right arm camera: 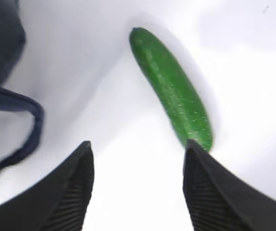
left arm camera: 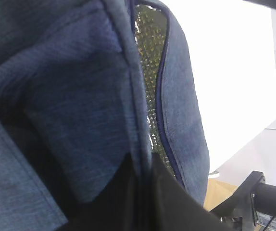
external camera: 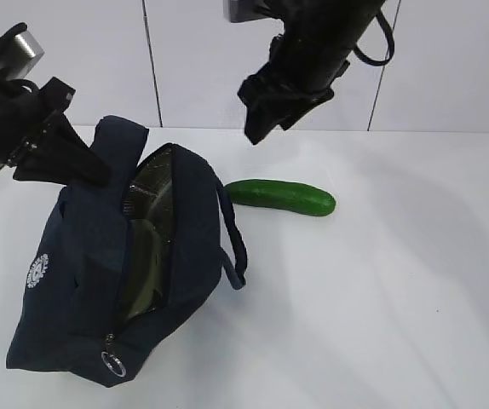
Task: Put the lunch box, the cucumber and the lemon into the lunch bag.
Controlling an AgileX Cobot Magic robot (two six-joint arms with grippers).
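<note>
The navy lunch bag [external camera: 83,256] lies on the white table with its zipper open, showing silver lining [left arm camera: 150,72]. A flat pale-green shape inside [external camera: 146,256] looks like the lunch box. My left gripper [external camera: 100,170] is shut on the bag's upper rim fabric [left arm camera: 143,166] and holds the mouth open. The cucumber [external camera: 280,197] lies on the table right of the bag. My right gripper [external camera: 266,119] hangs open and empty above it; in the right wrist view [right arm camera: 137,144] the cucumber [right arm camera: 174,98] lies just beyond the right fingertip. The lemon is not in view.
A loop handle [external camera: 234,243] of the bag trails toward the cucumber and shows in the right wrist view [right arm camera: 32,125]. The metal ring pull [external camera: 112,362] sits at the bag's near end, the round white logo [external camera: 37,271] on its left side. A white tiled wall [external camera: 449,60] stands behind.
</note>
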